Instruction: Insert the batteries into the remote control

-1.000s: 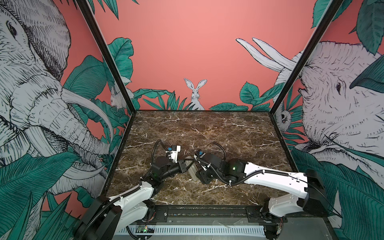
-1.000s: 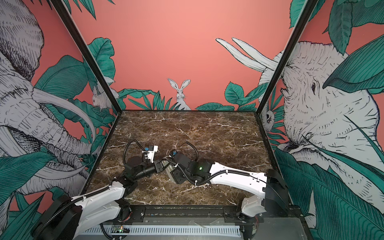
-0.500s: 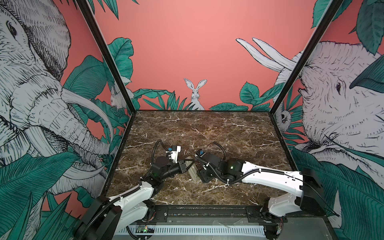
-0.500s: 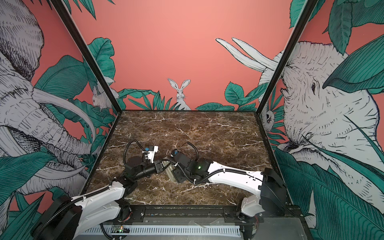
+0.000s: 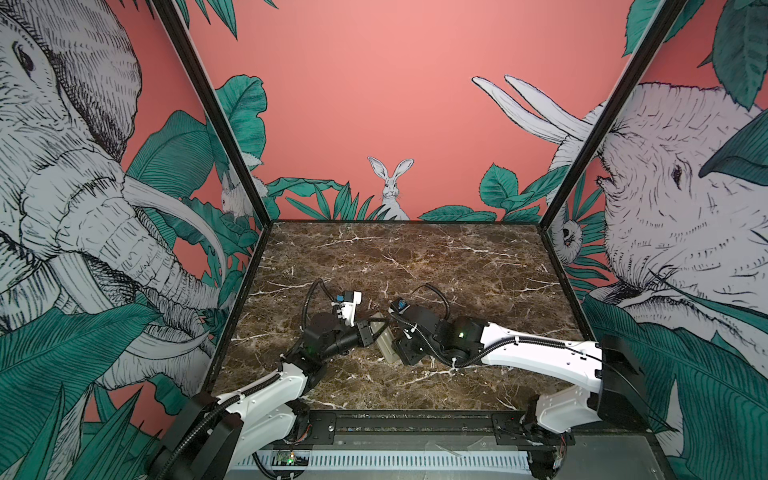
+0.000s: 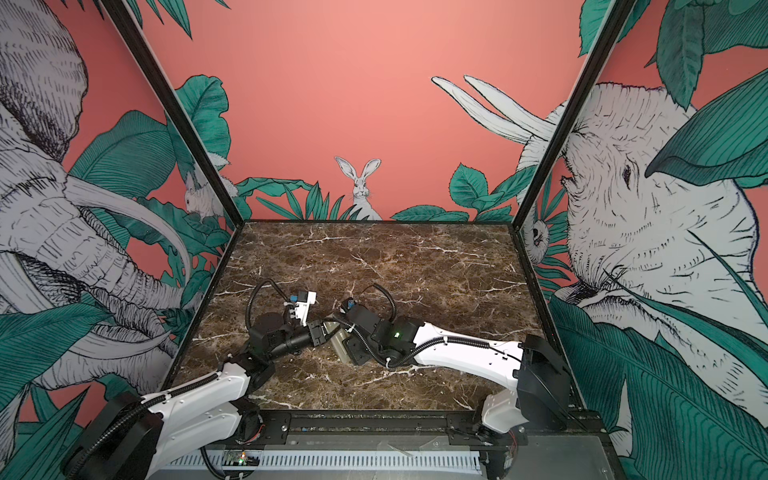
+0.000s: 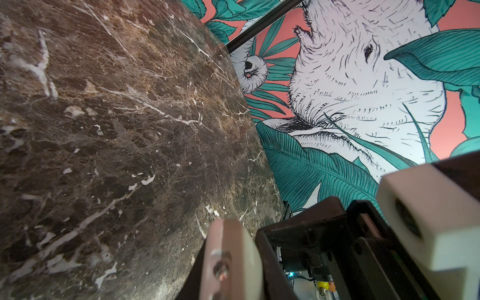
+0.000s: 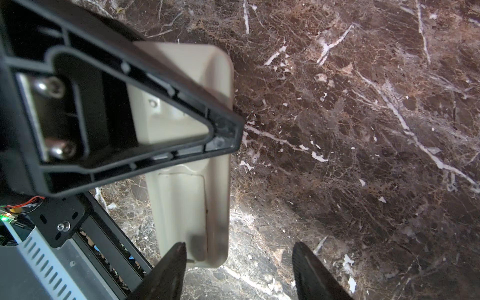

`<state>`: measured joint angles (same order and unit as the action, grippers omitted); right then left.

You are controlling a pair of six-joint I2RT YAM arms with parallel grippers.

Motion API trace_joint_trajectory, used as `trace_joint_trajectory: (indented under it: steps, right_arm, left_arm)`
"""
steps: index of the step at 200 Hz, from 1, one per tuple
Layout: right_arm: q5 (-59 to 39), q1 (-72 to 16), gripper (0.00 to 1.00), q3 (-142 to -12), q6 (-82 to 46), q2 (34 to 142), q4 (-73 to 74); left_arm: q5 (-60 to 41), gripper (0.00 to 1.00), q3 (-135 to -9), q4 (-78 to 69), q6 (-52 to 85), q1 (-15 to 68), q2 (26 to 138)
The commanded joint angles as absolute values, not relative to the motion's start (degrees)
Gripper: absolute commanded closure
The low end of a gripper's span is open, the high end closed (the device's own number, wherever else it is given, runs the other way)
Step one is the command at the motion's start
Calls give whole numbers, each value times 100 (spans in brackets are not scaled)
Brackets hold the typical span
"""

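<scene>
Marble tabletop (image 5: 415, 266), remote control (image 8: 192, 202) (back up)

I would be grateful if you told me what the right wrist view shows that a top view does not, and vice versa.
Only the right wrist view: the battery cover in place on the back of the remote control, and the right gripper open, one fingertip beside the remote's end. Only a top view: the left arm and right arm whole, and the painted rabbit. Both: the remote, the left gripper shut on it, and the marble table.
</scene>
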<state>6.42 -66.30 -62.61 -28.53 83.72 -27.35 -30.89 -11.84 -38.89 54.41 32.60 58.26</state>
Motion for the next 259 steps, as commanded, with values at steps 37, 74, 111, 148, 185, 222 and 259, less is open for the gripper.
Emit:
trace_joint_trajectory:
  steps: [37, 74, 111, 148, 185, 222, 259]
  right_arm:
    - [681, -6602, 35, -6215, -2901, 8473, -2707]
    - [682, -6583, 36, -6205, -2884, 8533, -2703]
    - [645, -6555, 36, -6206, -2865, 8587, -2672]
    - [636, -6523, 36, -6185, -2871, 8636, -2611]
    - [599, -6491, 36, -6179, -2861, 8675, -2567]
    - [575, -6469, 36, -6178, -2840, 8706, -2545]
    - [580, -6469, 36, -6179, -2816, 8711, -2523]
  left_arm:
    - [-3150, 100, -1189, -4037, 5459, 3287, 5734]
    - [-3155, 100, -1181, -4049, 5467, 3282, 5739]
    - [-3164, 100, -1196, -4060, 5476, 3285, 5748]
    - [-3195, 100, -1204, -4098, 5527, 3287, 5743]
    - [-3252, 100, -1214, -4200, 5631, 3287, 5723]
    - [-3279, 100, -1235, -4324, 5791, 3286, 5673]
    - [-3321, 100, -1283, -4373, 5902, 3287, 5610]
